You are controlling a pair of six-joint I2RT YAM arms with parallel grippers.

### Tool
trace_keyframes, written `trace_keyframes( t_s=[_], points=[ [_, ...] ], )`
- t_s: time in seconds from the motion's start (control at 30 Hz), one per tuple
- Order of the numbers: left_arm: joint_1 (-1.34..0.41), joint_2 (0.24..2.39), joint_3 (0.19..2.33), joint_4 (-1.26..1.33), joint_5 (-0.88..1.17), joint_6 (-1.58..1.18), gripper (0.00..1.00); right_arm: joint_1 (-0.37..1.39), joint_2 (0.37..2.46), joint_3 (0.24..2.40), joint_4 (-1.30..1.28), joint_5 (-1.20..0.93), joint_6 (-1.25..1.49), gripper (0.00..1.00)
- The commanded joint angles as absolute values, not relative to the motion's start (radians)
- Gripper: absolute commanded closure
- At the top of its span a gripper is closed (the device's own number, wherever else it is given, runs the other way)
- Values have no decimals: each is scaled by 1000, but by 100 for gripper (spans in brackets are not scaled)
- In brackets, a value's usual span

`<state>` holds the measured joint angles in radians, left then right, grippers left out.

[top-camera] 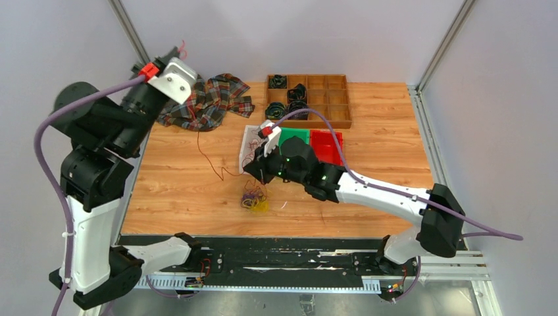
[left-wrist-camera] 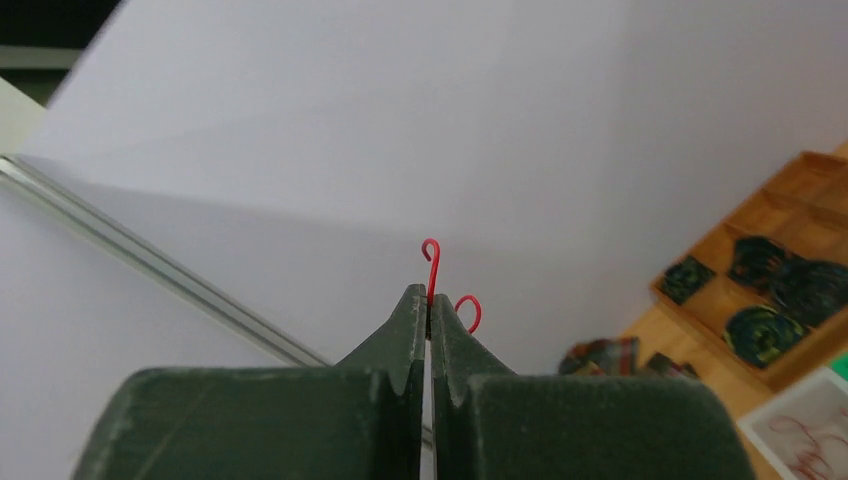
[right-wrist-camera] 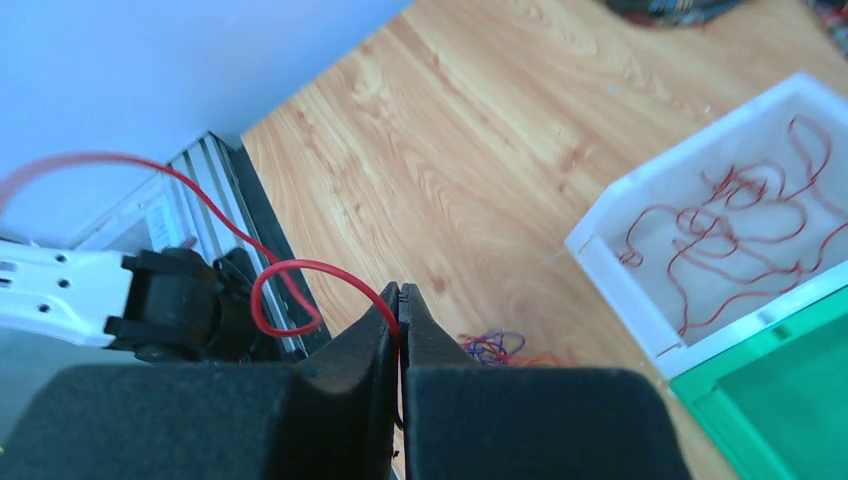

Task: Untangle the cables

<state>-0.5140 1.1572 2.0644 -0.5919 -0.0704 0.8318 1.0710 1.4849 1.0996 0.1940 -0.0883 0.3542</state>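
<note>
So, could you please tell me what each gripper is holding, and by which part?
Both grip a red cable, seemingly the same one: the left gripper just below its curled end, the right gripper farther along.

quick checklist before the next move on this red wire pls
1. left gripper shut on the thin red wire end: ok
2. right gripper shut on a red wire: ok
3. wire straight between the grips: not ok, it loops beside the right gripper
4. wire free of the purple-and-yellow cable tangle on the wooden table: cannot tell
5. white plastic bin holding red wires sits beside the right gripper: ok
</note>
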Motion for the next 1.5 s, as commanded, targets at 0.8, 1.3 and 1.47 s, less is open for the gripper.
trace_keyframes(
  t_s=[0.8,1.3,1.47],
  points=[
    [-520,830,1314,-590,468,189,99,938,1377,1490,138,-192,283,99],
    [-520,874,1227,-315,655,-57,79,902,1474,1791,91,-307,325,100],
    [-521,906,1212,-235,600,-78,69,902,1501,1792,65,-310,328,99]
  ],
)
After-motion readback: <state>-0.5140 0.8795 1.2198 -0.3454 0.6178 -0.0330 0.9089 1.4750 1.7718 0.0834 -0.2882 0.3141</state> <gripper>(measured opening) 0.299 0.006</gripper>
